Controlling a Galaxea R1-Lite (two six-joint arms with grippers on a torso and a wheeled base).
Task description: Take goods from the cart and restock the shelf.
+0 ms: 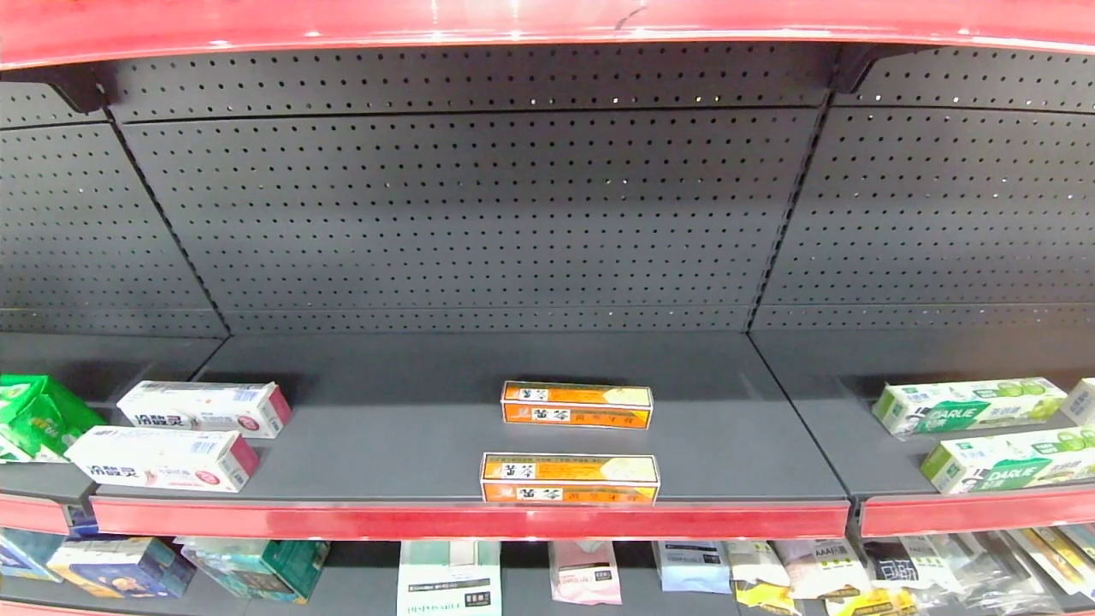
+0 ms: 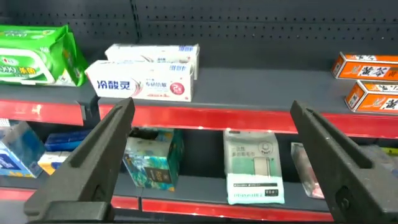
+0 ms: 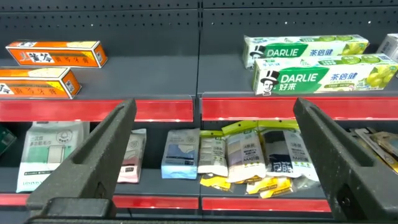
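Note:
Two orange toothpaste boxes [image 1: 577,404] [image 1: 570,477] lie one behind the other on the dark middle shelf [image 1: 411,428]. Two white and pink boxes [image 1: 205,408] [image 1: 162,458] lie at its left end. Two green boxes [image 1: 967,405] [image 1: 1009,459] rest on the bay to the right. My left gripper [image 2: 211,109] is open and empty in front of the shelf, facing the white boxes [image 2: 140,81]. My right gripper [image 3: 214,106] is open and empty too, between the orange boxes [image 3: 56,54] and the green boxes [image 3: 323,74].
A green wipes pack [image 1: 38,417] sits at the far left. A red price strip [image 1: 470,519] runs along the shelf front. The lower shelf holds a teal box [image 2: 152,155], a white pouch [image 1: 449,577] and several packets [image 3: 249,155]. A red shelf [image 1: 547,21] hangs overhead.

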